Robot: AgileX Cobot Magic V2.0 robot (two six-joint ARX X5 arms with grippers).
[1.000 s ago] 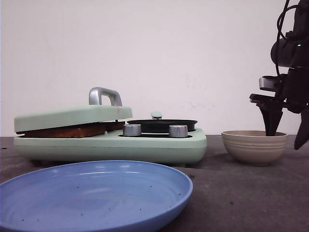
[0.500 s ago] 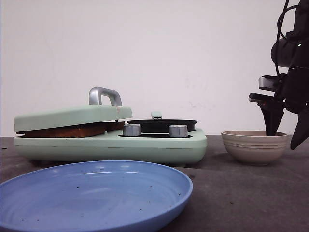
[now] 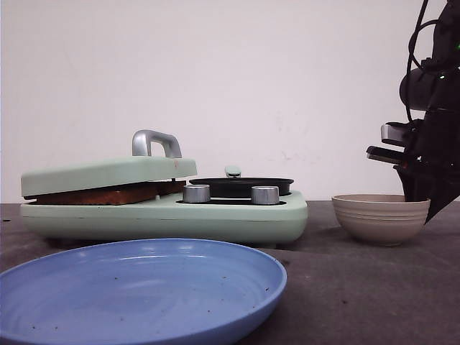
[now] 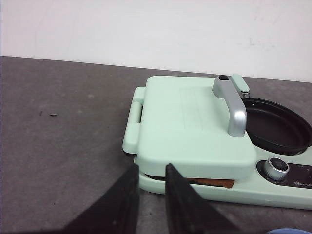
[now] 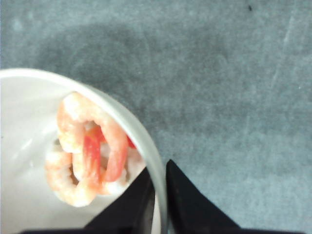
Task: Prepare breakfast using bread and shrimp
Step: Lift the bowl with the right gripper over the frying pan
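Here, bread sits pressed in the grill at left while shrimp wait in the bowl at right.

At the near left lies a blue plate (image 3: 136,287) on the dark worktop (image 3: 359,287). Behind it the green grill (image 3: 165,208) has its lid (image 4: 190,126) down on the bread (image 3: 100,194), whose browned edge peeks out just beyond the left fingers (image 4: 122,204), which stand slightly parted with nothing between them. Further right, the beige bowl (image 3: 379,218) holds the shrimp (image 5: 87,151). The right fingers (image 5: 183,204) straddle the bowl's rim, nearly together, one tip inside just beside the shrimp; whether they pinch the rim I cannot tell.
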